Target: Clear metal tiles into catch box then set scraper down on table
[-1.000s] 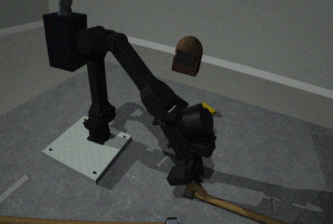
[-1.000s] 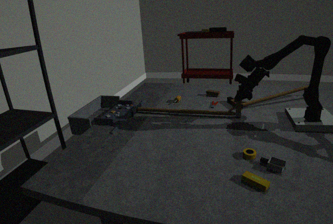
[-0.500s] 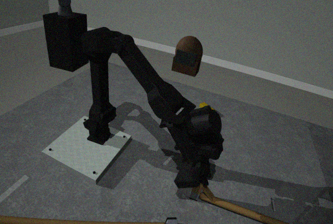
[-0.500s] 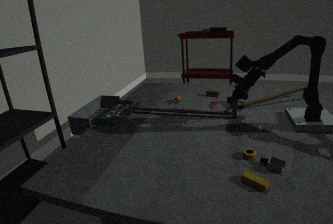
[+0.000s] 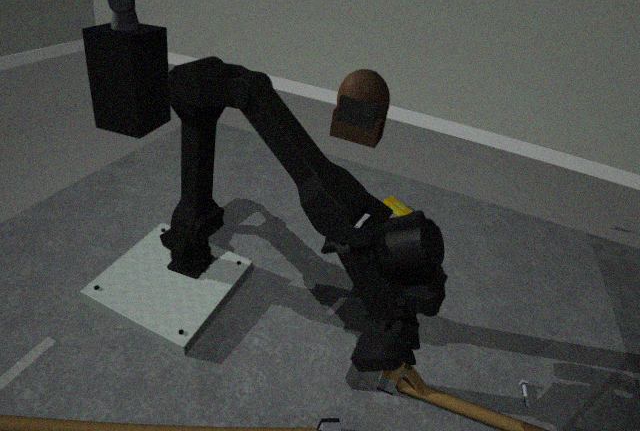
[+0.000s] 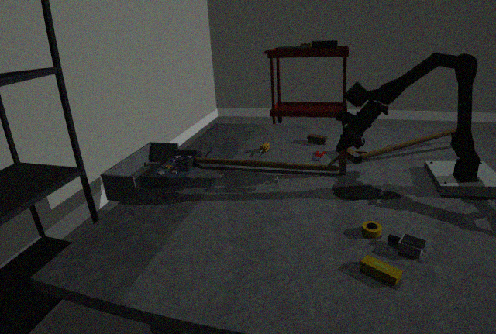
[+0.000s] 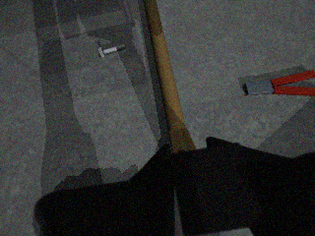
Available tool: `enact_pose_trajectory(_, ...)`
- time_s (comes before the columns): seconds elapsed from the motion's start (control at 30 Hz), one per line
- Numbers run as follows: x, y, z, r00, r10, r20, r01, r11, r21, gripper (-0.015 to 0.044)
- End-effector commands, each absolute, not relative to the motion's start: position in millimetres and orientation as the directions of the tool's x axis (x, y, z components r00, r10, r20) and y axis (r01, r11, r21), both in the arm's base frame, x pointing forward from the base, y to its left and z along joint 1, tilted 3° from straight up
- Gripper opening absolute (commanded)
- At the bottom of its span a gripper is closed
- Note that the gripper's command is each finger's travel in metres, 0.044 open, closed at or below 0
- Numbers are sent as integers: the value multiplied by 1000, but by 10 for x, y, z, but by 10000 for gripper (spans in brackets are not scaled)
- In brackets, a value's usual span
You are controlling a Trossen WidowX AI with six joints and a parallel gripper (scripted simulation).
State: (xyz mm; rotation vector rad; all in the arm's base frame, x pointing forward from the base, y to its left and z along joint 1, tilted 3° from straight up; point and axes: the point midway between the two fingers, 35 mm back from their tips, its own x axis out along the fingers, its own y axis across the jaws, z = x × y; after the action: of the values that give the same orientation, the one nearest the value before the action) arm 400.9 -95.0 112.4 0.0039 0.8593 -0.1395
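My gripper (image 5: pixel 393 370) (image 6: pixel 342 150) (image 7: pixel 188 147) is shut on the scraper's upright wooden grip. The long scraper (image 5: pixel 465 406) (image 6: pixel 264 163) (image 7: pixel 167 74) reaches away from it, its wooden shaft low and nearly level, the far end at the near edge of the steel bench plate (image 6: pixel 172 182). Several small tiles, grey, bluish and orange, show on the plate in the exterior view, in a loose cluster close to the catch box. The grey open catch box (image 6: pixel 118 187) stands at the plate's far end. The scraper's blade is too dark to make out clearly, and the inside of the box is mostly hidden.
A bolt (image 5: pixel 524 390) (image 6: pixel 276 179) (image 7: pixel 112 50) stands beside the shaft. Red-handled pliers (image 6: pixel 318 155) (image 7: pixel 295 89) lie on its other side. A long-handled hammer (image 6: pixel 404 146) lies behind the arm. Yellow tape (image 6: pixel 371 229), a vise-like block (image 6: pixel 411 245) and a yellow bar (image 6: pixel 380 270) lie in front.
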Motion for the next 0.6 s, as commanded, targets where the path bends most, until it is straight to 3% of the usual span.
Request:
enact_pose_trajectory(0.0, 4120, -989, 1170, 657, -125, -744, 126, 990, -55, 0)
enact_pose_trajectory(0.57, 4351, -1021, 1198, 658, -125, -743, 127, 990, -55, 0)
